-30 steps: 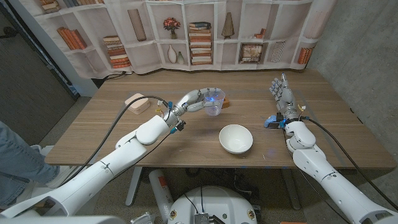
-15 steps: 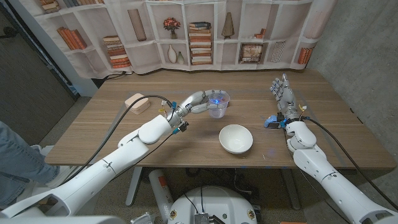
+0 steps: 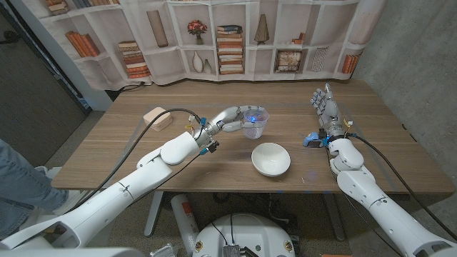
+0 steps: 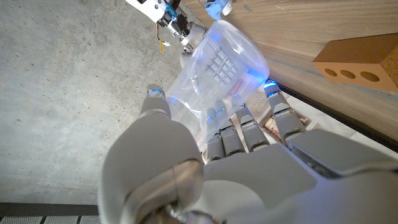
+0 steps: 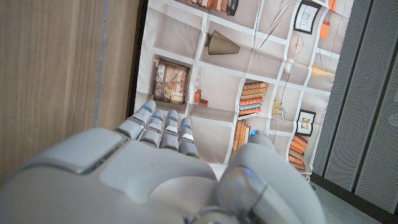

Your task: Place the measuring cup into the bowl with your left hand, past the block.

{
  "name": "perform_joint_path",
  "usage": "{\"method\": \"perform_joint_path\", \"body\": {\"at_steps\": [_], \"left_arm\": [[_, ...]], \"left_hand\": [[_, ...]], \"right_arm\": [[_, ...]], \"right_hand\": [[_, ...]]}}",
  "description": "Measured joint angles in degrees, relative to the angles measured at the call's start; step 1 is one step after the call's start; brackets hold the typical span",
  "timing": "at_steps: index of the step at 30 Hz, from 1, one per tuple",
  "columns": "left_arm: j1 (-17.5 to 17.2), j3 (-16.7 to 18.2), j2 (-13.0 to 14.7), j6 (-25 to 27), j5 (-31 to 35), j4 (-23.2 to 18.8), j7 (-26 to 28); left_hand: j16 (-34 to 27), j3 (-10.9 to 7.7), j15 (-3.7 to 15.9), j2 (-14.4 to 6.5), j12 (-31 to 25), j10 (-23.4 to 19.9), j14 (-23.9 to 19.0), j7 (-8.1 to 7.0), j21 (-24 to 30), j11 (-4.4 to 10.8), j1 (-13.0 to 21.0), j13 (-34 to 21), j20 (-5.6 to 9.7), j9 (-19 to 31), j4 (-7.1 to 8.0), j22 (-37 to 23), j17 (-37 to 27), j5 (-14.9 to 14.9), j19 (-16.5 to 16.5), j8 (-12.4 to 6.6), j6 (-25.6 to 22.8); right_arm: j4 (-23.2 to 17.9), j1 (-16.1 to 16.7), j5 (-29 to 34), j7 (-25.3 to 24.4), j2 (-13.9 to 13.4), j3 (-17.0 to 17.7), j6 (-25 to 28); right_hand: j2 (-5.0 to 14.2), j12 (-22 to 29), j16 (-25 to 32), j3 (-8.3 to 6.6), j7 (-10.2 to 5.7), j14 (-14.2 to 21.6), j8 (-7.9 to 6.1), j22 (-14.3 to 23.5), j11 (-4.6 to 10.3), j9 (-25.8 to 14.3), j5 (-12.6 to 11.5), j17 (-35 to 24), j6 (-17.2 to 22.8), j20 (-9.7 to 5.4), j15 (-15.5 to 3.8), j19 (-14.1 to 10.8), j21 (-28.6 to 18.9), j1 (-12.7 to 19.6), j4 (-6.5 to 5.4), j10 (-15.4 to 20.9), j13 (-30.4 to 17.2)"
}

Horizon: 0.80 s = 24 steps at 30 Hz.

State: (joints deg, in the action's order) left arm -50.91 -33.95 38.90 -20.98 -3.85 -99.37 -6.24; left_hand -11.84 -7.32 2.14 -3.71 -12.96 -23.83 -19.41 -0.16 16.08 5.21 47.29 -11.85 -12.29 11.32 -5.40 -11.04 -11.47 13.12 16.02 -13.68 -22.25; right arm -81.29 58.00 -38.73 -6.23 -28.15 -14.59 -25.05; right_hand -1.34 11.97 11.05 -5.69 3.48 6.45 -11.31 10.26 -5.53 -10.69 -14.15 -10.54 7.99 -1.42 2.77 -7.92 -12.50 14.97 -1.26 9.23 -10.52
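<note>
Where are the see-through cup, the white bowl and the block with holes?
measuring cup (image 3: 255, 122), head view, on its clear side wall.
bowl (image 3: 270, 158), head view, on its white inside.
block (image 4: 354, 57), left wrist view, on its tan top face.

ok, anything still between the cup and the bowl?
Nothing visible. The left hand holds the clear measuring cup just behind the white bowl, with bare table between them. The wooden block lies behind the cup, off the path.

- Both arms wear smooth white rounded shells with dark seams at the joints.
- Left hand (image 3: 230, 116) and right hand (image 3: 323, 107): grey segmented fingers, blue-lit tips.
- Black cables run along each forearm.
</note>
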Motion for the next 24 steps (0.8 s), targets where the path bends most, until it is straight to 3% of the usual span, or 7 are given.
{"method": "perform_joint_path", "body": {"at_steps": [1, 24], "left_arm": [[0.1, -0.2, 0.0, 0.1, 0.0, -0.1, -0.1], [1.8, -2.6, -0.7, 1.7, 1.7, -0.5, -2.8]], "left_hand": [[0.0, 0.0, 0.0, 0.0, 0.0, 0.0, 0.0, -0.69, 0.0, 0.01, 0.0, 0.0, 0.0, 0.0, 0.0, 0.0, 0.0, 0.0, 0.0, 0.01, -0.7], [0.0, 0.01, 0.27, -0.2, 0.0, -0.8, 0.3, -0.35, -0.6, 0.25, 0.2, 0.0, 0.01, 0.0, -0.01, 0.0, 0.0, 0.0, -0.6, 0.22, -1.2]], "right_arm": [[0.0, 0.0, 0.0, 0.0, 0.0, 0.0, 0.0], [-1.0, 1.0, -0.2, -0.3, -0.3, 0.4, 0.1]], "right_hand": [[0.0, 0.0, 0.0, 0.0, 0.0, 0.0, 0.0, 0.0, 0.0, 0.0, 0.0, 0.0, 0.0, 0.0, 0.0, 0.0, 0.0, 0.0, 0.0, 0.0, 0.0], [0.0, 0.0, 0.0, 0.24, 0.31, 0.0, 0.0, 0.0, 0.0, 0.0, 0.0, 0.0, 0.3, -0.01, -0.01, 0.0, 0.2, 0.0, 0.24, 0.0, 0.0]]}}
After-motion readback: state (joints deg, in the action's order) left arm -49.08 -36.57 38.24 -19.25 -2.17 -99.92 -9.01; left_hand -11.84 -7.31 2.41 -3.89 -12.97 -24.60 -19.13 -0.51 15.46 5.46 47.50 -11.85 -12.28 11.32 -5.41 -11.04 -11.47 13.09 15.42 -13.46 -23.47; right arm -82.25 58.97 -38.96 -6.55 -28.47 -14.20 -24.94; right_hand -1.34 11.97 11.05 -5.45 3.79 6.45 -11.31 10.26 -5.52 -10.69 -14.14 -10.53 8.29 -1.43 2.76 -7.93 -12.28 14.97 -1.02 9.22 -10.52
